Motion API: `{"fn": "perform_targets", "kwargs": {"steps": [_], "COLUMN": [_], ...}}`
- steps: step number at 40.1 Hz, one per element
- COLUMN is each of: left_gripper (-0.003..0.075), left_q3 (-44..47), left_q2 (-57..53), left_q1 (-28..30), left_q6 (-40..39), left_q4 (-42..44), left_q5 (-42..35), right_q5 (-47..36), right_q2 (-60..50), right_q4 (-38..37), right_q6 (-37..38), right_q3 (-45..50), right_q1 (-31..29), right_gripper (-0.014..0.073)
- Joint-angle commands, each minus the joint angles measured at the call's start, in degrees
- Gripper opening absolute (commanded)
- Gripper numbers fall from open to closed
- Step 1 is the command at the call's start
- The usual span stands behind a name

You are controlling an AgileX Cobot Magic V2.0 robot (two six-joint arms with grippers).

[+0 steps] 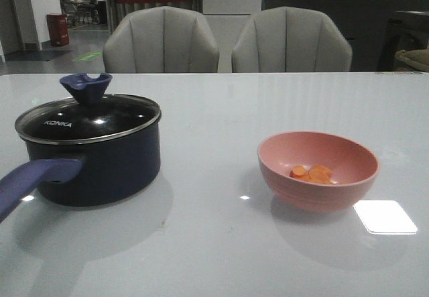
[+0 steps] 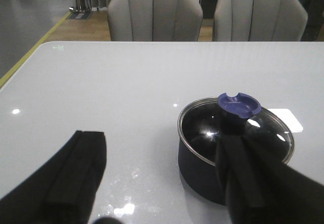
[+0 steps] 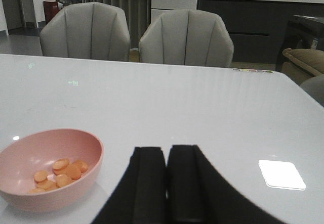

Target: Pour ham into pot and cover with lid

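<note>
The dark navy pot (image 1: 100, 169) stands at the table's left, its long blue handle (image 1: 30, 180) pointing to the front left. The glass lid (image 1: 94, 119) with its blue knob (image 1: 86, 86) sits on the pot. The ham (image 1: 314, 173), several orange slices, lies in a pink bowl (image 1: 335, 193) at the right. No gripper shows in the front view. My left gripper (image 2: 159, 140) is open and empty, with the pot (image 2: 197, 168) and the lid (image 2: 202, 128) partly behind one finger. My right gripper (image 3: 166, 153) is shut and empty, beside the bowl (image 3: 61, 196) with the ham (image 3: 61, 171).
The glossy white table (image 1: 214, 109) has two grey chairs (image 1: 161, 42) behind its far edge. A bright rectangular light reflection (image 1: 385, 216) lies on the table just right of the bowl.
</note>
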Motion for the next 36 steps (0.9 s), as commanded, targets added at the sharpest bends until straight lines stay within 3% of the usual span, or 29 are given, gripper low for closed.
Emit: {"fn": "perform_targets", "kwargs": {"steps": [1, 10, 18, 25, 36], "left_gripper": [0.0513, 0.0526, 0.0610, 0.0613, 0.0606], "left_q3": [-5.4, -14.9, -23.9, -32.2, -44.4], "left_q2": [3.7, 15.0, 26.9, 37.5, 52.0], "left_q1": [0.0, 0.0, 0.0, -0.3, -9.0], "left_q6": [-0.3, -0.3, -0.3, -0.3, -0.3], "left_q4": [0.2, 0.2, 0.6, -2.0, -2.7], "left_q5": [-0.9, 7.5, 13.4, 19.7, 27.5], "right_q5": [-4.9, -4.9, -4.9, -4.9, -4.9], "right_q2": [-1.2, -1.2, -1.2, -1.2, -1.2], "right_q4": [-0.6, -0.6, -0.6, -0.6, -0.6], "right_q6": [0.0, 0.0, 0.0, 0.0, 0.0], "right_q3": [-0.5, -0.5, -0.5, -0.5, -0.5], "right_q1": [-0.2, -0.2, -0.2, -0.2, -0.2], "right_gripper": [0.0143, 0.0143, 0.0143, 0.0143, 0.0143]}}
